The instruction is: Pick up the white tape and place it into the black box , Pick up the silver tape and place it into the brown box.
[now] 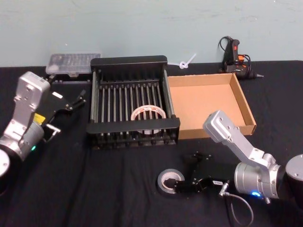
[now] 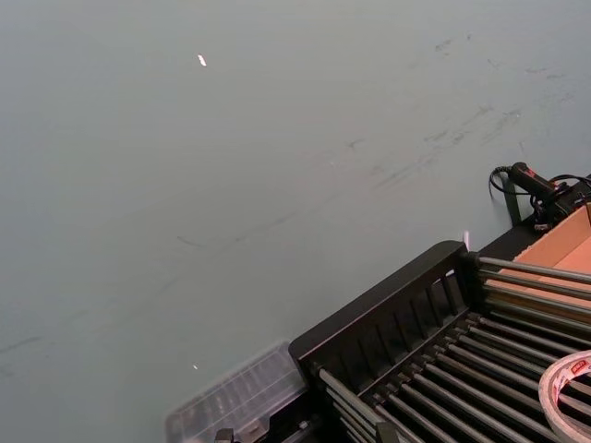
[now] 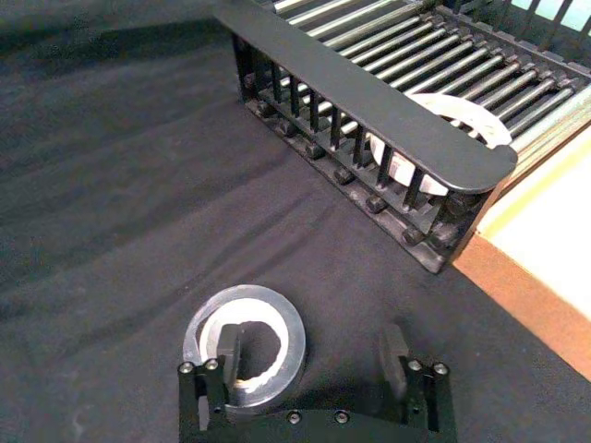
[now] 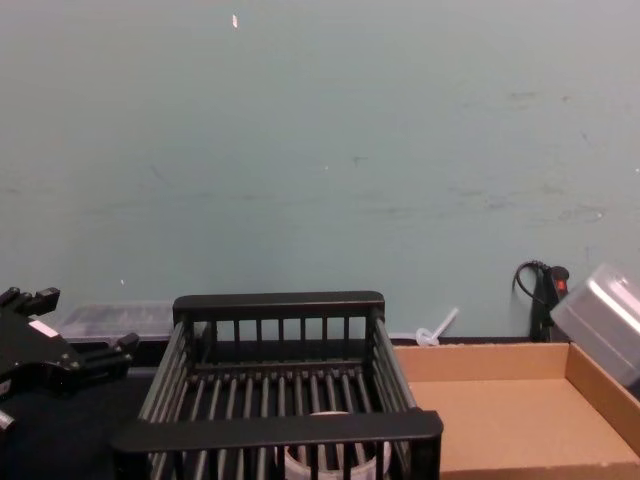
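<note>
Head view: white tape [image 1: 148, 113] lies inside black box [image 1: 134, 100] | silver tape [image 1: 169, 180] on bench just before that box | right end effector [image 3: 314, 353] released, one finger in its core | next: clench, lift, carry to brown box [image 1: 208, 104] beside black box | left end effector [image 1: 75, 102] released, parked left of black box

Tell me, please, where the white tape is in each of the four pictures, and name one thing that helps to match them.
Head view: the white tape lies in the black box, near its front right corner.
Left wrist view: a part of the roll at the lower right edge.
Right wrist view: behind the box's front bars.
Chest view: low, behind the front rim.
Shared landmark: the black box.
</note>
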Controlling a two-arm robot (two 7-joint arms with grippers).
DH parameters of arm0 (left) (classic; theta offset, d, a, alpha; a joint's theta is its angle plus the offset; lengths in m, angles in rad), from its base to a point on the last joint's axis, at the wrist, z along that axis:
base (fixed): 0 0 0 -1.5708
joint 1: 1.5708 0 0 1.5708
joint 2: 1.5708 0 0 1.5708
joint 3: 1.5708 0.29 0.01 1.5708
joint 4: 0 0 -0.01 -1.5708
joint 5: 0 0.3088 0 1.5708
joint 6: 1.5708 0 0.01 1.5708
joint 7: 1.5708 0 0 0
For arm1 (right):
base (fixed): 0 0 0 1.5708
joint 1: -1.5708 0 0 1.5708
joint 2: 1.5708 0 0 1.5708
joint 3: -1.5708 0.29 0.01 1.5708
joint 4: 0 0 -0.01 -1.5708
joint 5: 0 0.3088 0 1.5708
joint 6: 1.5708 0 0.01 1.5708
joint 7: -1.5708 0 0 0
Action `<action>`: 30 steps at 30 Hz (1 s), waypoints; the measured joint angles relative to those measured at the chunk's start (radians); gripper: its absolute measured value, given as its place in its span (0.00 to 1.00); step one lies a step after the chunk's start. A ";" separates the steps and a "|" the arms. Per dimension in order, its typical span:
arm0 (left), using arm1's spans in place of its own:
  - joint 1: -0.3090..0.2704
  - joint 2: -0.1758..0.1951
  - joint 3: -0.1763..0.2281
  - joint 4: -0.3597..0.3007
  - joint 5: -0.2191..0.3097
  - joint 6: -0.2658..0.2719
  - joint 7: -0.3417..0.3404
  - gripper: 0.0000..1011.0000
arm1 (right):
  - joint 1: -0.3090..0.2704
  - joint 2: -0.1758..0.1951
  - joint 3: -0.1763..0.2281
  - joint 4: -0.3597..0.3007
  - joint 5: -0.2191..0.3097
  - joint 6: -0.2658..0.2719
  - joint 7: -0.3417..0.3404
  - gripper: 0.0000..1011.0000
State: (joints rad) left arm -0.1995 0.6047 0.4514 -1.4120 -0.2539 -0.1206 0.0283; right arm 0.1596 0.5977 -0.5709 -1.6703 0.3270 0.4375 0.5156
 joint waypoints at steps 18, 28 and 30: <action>0.000 0.000 0.000 0.000 0.000 0.000 0.000 0.99 | -0.001 0.001 0.001 -0.002 0.000 -0.001 0.000 0.47; 0.000 0.000 0.000 0.000 0.000 0.000 0.000 0.99 | -0.001 0.001 0.001 -0.002 0.000 -0.001 0.000 0.16; 0.000 0.000 0.000 0.000 0.000 0.000 0.000 0.99 | -0.001 0.001 0.001 -0.002 0.000 -0.001 0.000 0.13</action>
State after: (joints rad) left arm -0.1995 0.6047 0.4514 -1.4120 -0.2539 -0.1205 0.0283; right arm 0.1588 0.5984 -0.5701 -1.6719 0.3273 0.4364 0.5157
